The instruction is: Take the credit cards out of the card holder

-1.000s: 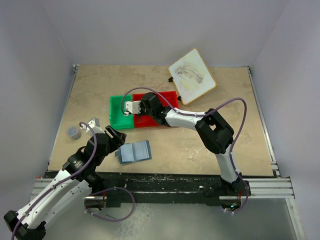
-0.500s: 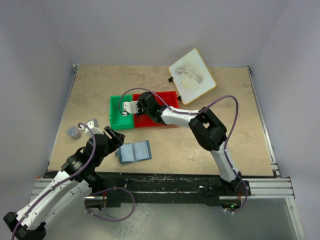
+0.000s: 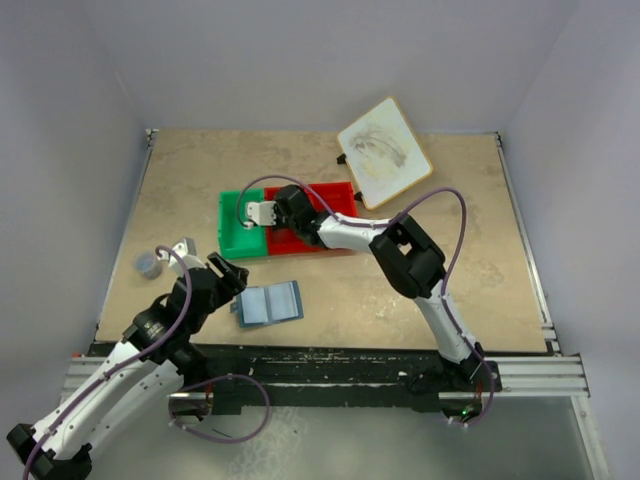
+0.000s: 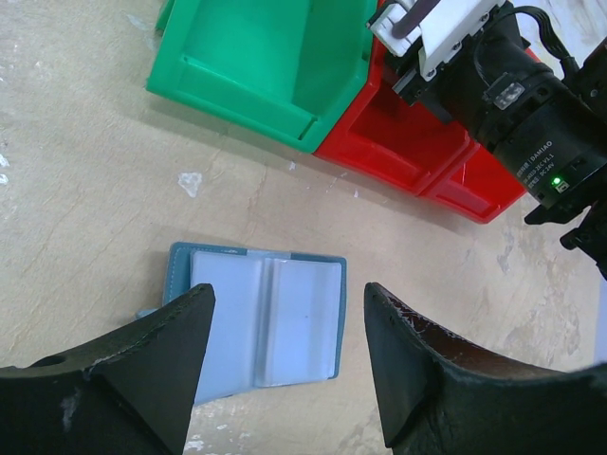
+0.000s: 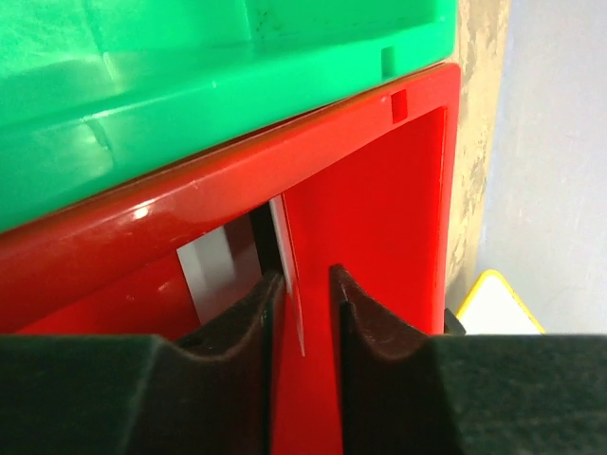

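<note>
Your R pincer: jaws narrowly parted, thin grey-white card edge-on btwn them, touching one finger, gap to the other, inside red bin next to green bin. Your L pincer: wide, hovers over card holder, which lies open on table, pale inside up.

- Soft, even light is falling from above on the table, casting faint shadows.
- Glare is glinting on the rim of the red bin.
- The right gripper is looking blurred, close to the lens.
</note>
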Tool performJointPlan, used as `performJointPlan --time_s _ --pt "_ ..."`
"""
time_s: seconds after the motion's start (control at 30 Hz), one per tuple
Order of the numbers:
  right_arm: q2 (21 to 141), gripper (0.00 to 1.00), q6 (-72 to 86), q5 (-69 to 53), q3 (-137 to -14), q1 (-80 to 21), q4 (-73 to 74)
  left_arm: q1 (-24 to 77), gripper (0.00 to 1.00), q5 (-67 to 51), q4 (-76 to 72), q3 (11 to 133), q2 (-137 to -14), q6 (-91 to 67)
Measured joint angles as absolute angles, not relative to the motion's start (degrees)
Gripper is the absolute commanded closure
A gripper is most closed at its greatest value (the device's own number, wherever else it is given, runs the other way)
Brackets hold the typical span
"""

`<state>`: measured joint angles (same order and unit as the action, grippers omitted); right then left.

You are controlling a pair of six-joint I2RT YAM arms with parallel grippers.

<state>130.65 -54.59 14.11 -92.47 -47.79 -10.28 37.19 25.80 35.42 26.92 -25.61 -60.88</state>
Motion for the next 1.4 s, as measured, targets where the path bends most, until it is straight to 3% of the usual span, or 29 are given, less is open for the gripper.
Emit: performJointPlan --time_s 0.37,0.87,1.0,1.2,1.23,1.27,1.3,1.4 --pt "129.1 0.59 -51.72 13.43 -91.77 -47.55 -10.57 37.19 0.37 25.78 35.42 26.92 -25.58 -60.88" --pt "117.51 0.45 -40.99 7.92 -87.57 -46.89 -11.29 37.19 0.37 25.3 35.2 26.89 -26.94 -60.86" --pt "110.85 0.34 -31.38 8.29 -81.21 -46.72 -13.87 37.19 0.37 23.4 33.76 26.89 -27.7 -60.82" --pt "96.27 0.37 -5.52 8.14 -73.17 -45.54 -14.74 37.19 0.38 18.09 28.32 26.17 -31.75 -60.31" --pt "94.94 0.32 -2.0 7.9 -72.64 -45.19 -14.68 37.19 0.38 17.15 27.31 26.04 -32.51 -60.25" --pt "93.47 0.21 2.22 7.29 -71.57 -44.64 -14.79 37.19 0.38 16.05 26.17 25.91 -33.52 -60.16" --pt "92.07 0.18 5.82 6.07 -69.89 -44.16 -15.09 37.19 0.38 14.98 25.26 25.85 -34.48 -59.99" --pt "88.09 0.28 15.33 2.07 -61.14 -43.05 -17.34 37.19 0.4 12.36 23.27 25.76 -37.54 -59.16"
